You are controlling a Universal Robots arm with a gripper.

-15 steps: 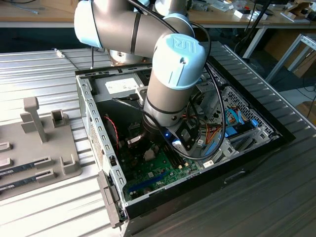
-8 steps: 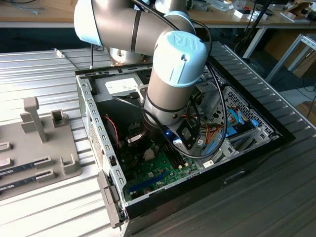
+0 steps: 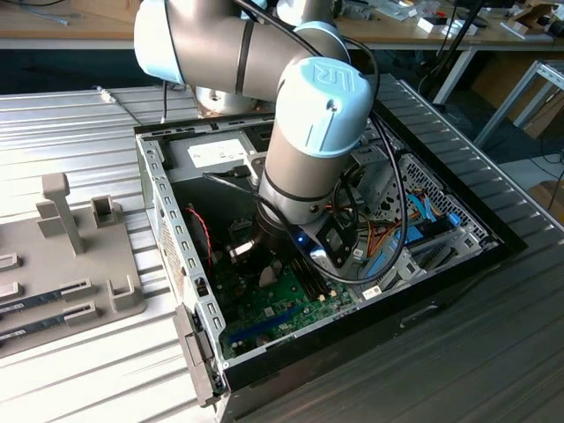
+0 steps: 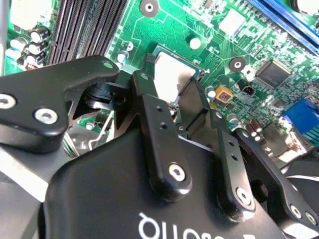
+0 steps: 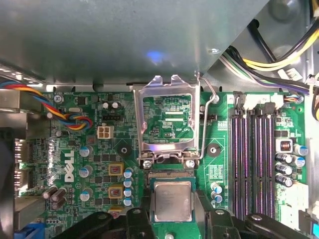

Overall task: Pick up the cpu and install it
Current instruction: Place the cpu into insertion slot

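The cpu [image 5: 172, 200] is a small square chip with a silvery top, and it sits low over the open socket on the green motherboard [image 5: 94, 149]. My gripper [image 5: 172, 211] has a black finger against each of two opposite edges and is shut on it. The second wrist view shows the same grip: the cpu [image 4: 171, 74] lies between my fingertips [image 4: 148, 92], at the tip of my gripper [image 4: 172, 84]. The socket's metal retention frame [image 5: 169, 97] and its lever stand tilted up just beyond the chip. In the exterior view my gripper [image 3: 258, 256] reaches down inside the open computer case [image 3: 167, 220].
Black memory slots [image 5: 254, 159] run beside the socket. Bundled cables [image 5: 279, 59] and a grey metal wall [image 5: 124, 40] stand close beyond the frame. A power-supply box [image 3: 220, 154] fills the case's far corner. A grey fixture tray [image 3: 70, 264] lies at the exterior view's left.
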